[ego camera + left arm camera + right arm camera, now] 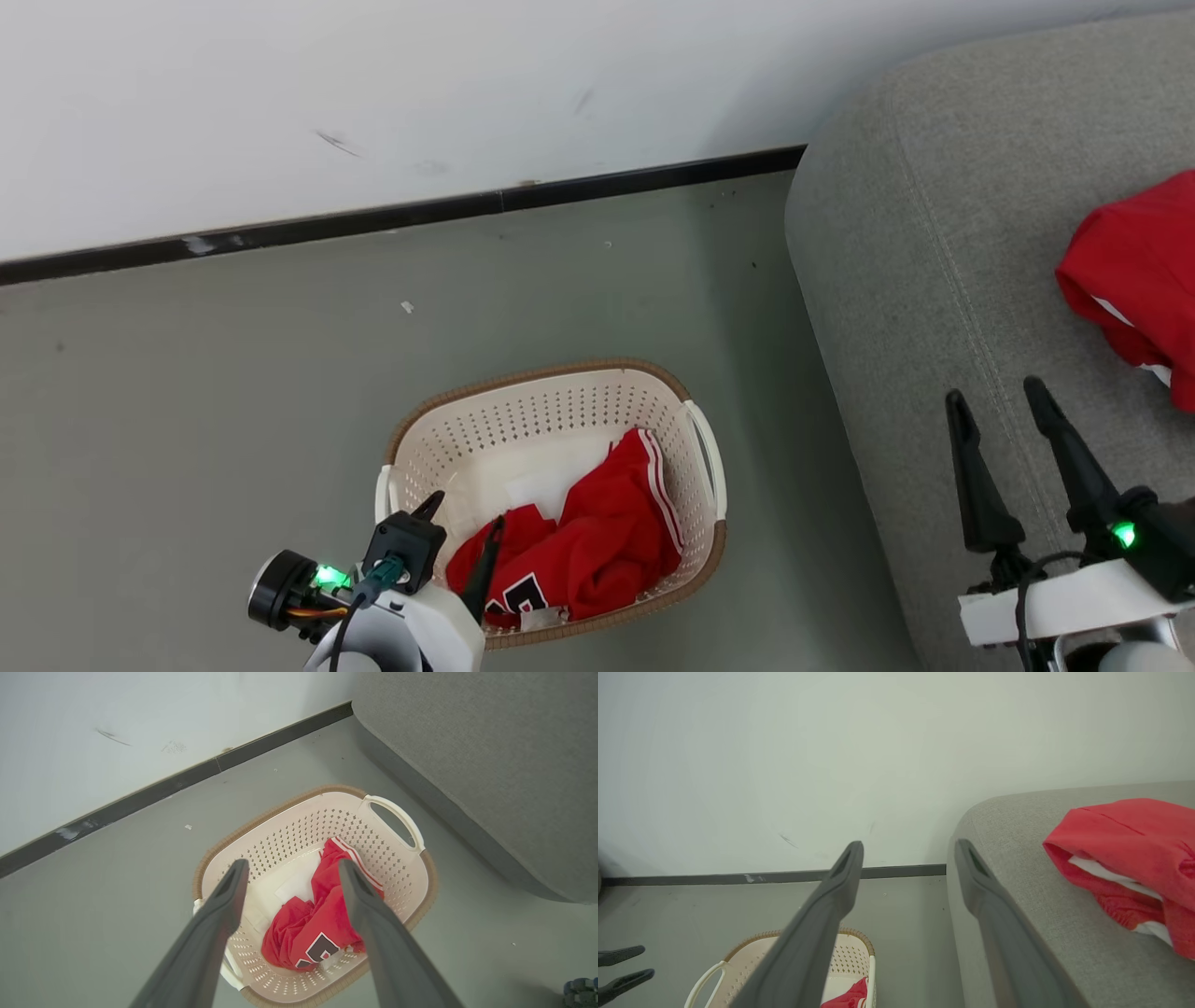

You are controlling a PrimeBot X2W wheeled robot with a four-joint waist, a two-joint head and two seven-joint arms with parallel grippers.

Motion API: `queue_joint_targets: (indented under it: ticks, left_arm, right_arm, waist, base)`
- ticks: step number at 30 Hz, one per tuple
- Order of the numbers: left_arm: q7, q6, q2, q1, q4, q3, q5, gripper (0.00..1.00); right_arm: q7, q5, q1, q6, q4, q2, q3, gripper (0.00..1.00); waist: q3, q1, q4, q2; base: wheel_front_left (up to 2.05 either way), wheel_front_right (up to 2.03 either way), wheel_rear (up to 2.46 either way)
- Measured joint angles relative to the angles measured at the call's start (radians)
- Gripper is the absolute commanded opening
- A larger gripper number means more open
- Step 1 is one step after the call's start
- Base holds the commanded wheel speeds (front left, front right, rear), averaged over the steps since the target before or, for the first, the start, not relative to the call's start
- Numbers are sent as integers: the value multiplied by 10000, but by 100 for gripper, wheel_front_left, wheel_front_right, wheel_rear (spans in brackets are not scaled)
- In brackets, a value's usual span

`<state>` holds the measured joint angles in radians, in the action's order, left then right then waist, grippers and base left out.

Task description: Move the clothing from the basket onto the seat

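The cream basket (695,485) stands on the floor with a crumpled red jersey (597,546) in its near half. My left gripper (464,513) hangs open just above the basket's near-left corner. In the left wrist view its fingers (219,914) frame the jersey (317,924) inside the basket (280,812), touching nothing. A second red garment (1134,280) lies on the grey seat (915,280) at the right. My right gripper (994,397) is open and empty over the seat's front part. The right wrist view has that gripper (909,845) left of the garment (1134,844) on the seat (1017,868).
A white wall with a black baseboard (420,215) runs behind the grey floor (233,392). The basket sits close to the seat's side, with a narrow strip of floor between. A white label (551,481) lies on the basket's bottom. Open floor spreads to the left.
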<state>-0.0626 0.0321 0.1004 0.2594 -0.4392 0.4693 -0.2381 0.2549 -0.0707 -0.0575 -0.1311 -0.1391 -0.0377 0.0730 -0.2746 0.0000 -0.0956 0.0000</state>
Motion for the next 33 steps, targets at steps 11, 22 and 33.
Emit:
queue_joint_targets:
  ticks: [11, 22, 33]
  left_arm:
    - [-50, -182, -86, 647, -633, 322, 249, 100]
    - [-272, -272, -165, 1276, -1099, 577, 485, 100]
    - [-449, -351, -261, 1701, -1544, 782, 644, 100]
  right_arm:
    - [2, -136, 950, 0, -407, -2, -219, 100]
    - [2, -443, 1938, 0, -477, -4, -539, 100]
    - [2, -637, 2734, 0, -479, -8, -840, 100]
  waist:
    - [-1212, 0, -565, 0]
    - [-2345, 0, -1148, 0]
    - [-3344, 0, -1658, 0]
  base:
    - [0, 0, 0]
    - [0, 0, 0]
    - [0, 0, 0]
